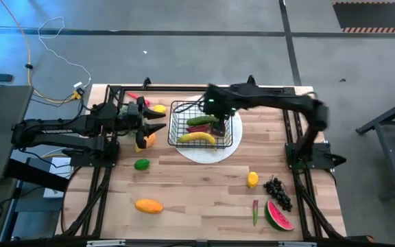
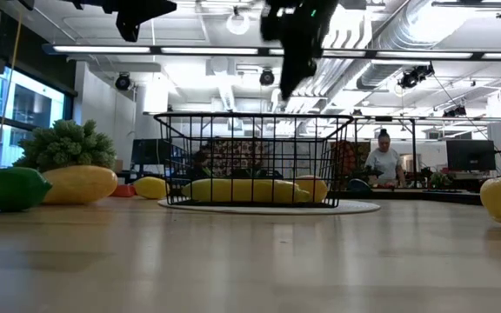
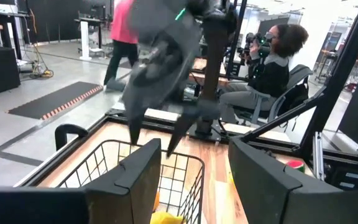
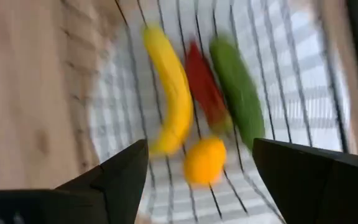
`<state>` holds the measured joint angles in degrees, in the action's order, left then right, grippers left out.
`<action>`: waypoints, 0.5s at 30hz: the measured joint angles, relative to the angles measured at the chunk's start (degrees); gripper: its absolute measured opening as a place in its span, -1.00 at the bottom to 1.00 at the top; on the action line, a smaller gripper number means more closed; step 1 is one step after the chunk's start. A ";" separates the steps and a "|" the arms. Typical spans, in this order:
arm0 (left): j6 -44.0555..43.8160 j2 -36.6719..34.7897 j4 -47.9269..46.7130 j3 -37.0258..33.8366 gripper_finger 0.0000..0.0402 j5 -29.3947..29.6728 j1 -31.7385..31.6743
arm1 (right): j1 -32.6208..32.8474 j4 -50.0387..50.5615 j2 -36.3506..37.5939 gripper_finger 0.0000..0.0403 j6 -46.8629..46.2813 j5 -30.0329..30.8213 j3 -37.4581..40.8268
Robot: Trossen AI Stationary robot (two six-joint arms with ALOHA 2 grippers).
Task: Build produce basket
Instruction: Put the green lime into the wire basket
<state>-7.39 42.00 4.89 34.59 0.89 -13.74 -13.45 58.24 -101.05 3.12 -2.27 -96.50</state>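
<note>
on the wood-grain table (image 1: 197,192), the right tool (image 1: 211,104), fingers apart, hovers over the wire-mesh basket (image 1: 182,110).

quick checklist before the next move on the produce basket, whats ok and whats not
1. Right end effector open and empty above the basket: ok.
2. Banana, cucumber, red piece and a small orange fruit lying inside the basket: ok.
3. Basket sitting on the white plate: ok.
4. All produce loaded: not ok; lime, mango, lemon, grapes and watermelon slice remain on the table.
5. Left end effector holding anything: no.
</note>
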 joint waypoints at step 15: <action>0.03 0.00 -0.44 0.00 -0.11 -0.17 0.00 | 5.21 -55.55 39.68 0.34 -15.78 5.40 45.11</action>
<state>-7.35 42.00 4.45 34.59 0.71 -13.74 -8.24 2.70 -61.38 -12.66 3.13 -51.39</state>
